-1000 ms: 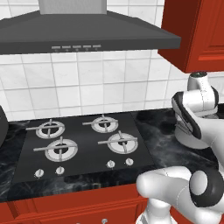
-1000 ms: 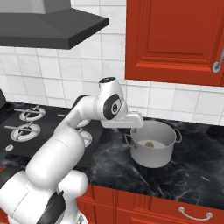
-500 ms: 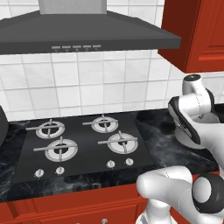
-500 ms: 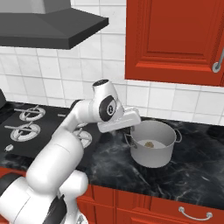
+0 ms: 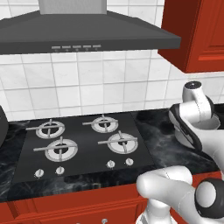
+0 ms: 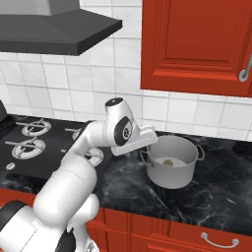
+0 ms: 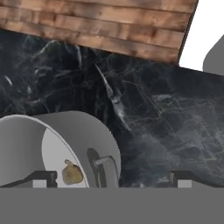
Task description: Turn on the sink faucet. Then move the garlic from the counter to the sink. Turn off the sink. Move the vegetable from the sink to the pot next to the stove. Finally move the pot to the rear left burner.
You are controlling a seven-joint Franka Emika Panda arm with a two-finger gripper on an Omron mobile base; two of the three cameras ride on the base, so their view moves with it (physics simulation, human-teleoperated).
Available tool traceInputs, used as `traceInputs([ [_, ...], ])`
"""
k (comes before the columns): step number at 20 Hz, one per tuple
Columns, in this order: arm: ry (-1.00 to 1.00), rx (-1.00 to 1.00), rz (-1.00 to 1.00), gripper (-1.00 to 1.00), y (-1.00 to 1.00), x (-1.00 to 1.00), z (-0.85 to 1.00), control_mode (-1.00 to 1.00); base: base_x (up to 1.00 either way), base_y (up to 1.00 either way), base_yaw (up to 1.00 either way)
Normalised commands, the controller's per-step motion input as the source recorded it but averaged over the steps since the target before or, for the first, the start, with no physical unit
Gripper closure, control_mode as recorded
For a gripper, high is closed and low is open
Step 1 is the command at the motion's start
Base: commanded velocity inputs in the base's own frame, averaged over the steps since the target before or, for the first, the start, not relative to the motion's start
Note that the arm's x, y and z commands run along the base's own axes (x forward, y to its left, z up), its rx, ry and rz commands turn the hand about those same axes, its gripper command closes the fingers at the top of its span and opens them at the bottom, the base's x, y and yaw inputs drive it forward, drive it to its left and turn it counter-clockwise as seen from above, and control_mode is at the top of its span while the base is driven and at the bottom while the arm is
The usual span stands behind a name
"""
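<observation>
To the left of the gripper, well apart from it, the stove lies flat and black in the counter, its silver burners bare and its small knobs in a row along the front. The gripper hangs at the left rim of the pot, tipped over toward it, with its jaws spread wide and nothing between them. From the hand's own camera the two dark fingertips stand far apart, one over the pot's inside and the other over bare black marble beside it. Just to the right of the gripper and below it, the garlic rests on the pot's pale floor, a small tan bulb near a side handle. The pot stands on the counter, right of the stove.
</observation>
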Motion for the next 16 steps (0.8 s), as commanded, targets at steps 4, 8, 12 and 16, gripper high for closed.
traceInputs([
  [4, 0.00, 0.00, 0.01, -1.00, -0.01, 0.10, -0.09, -1.00, 0.00, 0.00, 0.00],
  [8, 0.00, 0.00, 0.00, -1.00, 0.00, 0.12, -0.12, -1.00, 0.00, 0.00, 0.00],
  [12, 0.00, 0.00, 0.00, -1.00, -0.02, 0.19, -0.15, -1.00, 0.00, 0.00, 0.00],
  [16, 0.00, 0.00, 0.00, -1.00, -0.01, 0.28, -0.12, -1.00, 0.00, 0.00, 0.00],
])
